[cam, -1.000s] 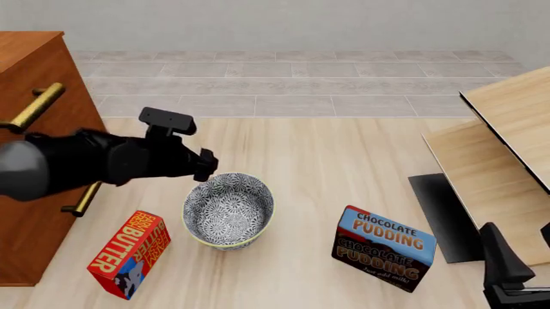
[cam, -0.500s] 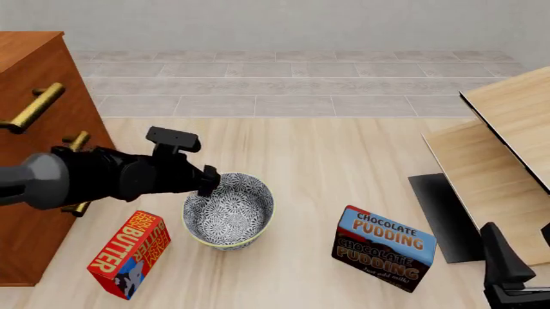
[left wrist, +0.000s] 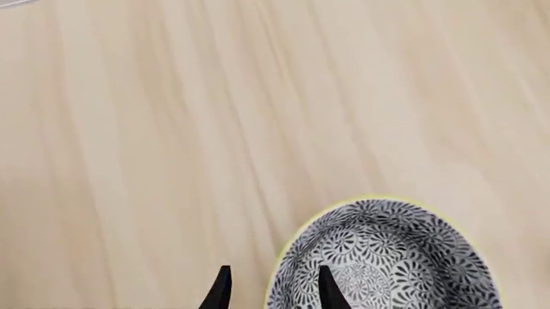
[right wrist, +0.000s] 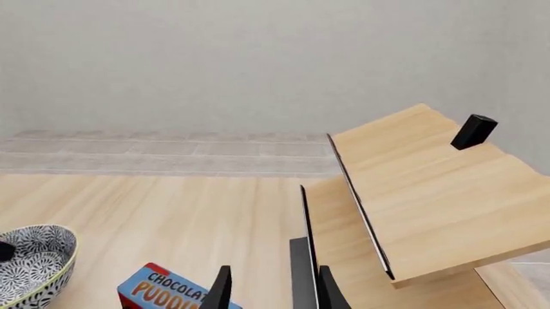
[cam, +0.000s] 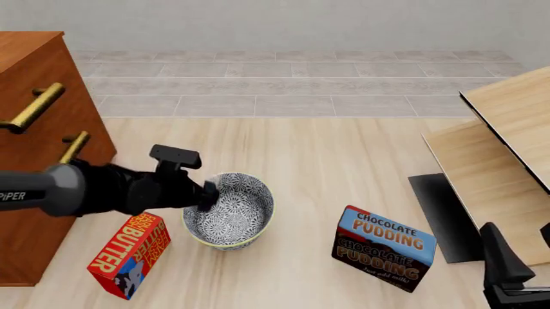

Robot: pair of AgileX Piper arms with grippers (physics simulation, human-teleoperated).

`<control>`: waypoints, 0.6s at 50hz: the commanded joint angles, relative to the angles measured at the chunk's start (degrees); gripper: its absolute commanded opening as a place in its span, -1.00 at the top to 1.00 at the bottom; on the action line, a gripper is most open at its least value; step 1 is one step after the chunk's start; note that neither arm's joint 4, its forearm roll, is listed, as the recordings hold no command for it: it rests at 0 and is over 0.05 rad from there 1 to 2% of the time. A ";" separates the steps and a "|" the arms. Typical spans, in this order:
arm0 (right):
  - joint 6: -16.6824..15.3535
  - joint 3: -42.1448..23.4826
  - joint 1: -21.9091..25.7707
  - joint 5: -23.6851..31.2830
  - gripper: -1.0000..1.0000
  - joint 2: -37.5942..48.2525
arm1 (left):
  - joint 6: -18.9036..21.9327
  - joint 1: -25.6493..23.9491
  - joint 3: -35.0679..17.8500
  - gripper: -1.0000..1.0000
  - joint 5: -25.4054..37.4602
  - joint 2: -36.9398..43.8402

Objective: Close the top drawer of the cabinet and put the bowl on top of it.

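The bowl (cam: pixel 228 209) sits on the floor (cam: pixel 344 167), between cabinet (cam: pixel 35 116) and pudding box (cam: pixel 384 248). The left pincer (left wrist: pixel 270 291) straddles its rim, parted, gripping nothing yet. Rigid, probably slippery; the rim suits pinching.

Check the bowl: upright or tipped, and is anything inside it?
Upright and empty. The bowl sits on the floor with its opening upward, its patterned inside bare; the left hand straddles its rim.

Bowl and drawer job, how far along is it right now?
Done: the top drawer looks flush with the cabinet. In hand: the left hand straddles the bowl rim, fingers open, one inside, one outside. Left: grip, lift, set the bowl on the cabinet top. The right hand is idle.
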 commanded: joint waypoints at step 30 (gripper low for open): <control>0.23 -0.04 -0.33 0.09 -1.00 -0.10 | -0.10 -0.70 3.64 1.00 -4.83 -0.58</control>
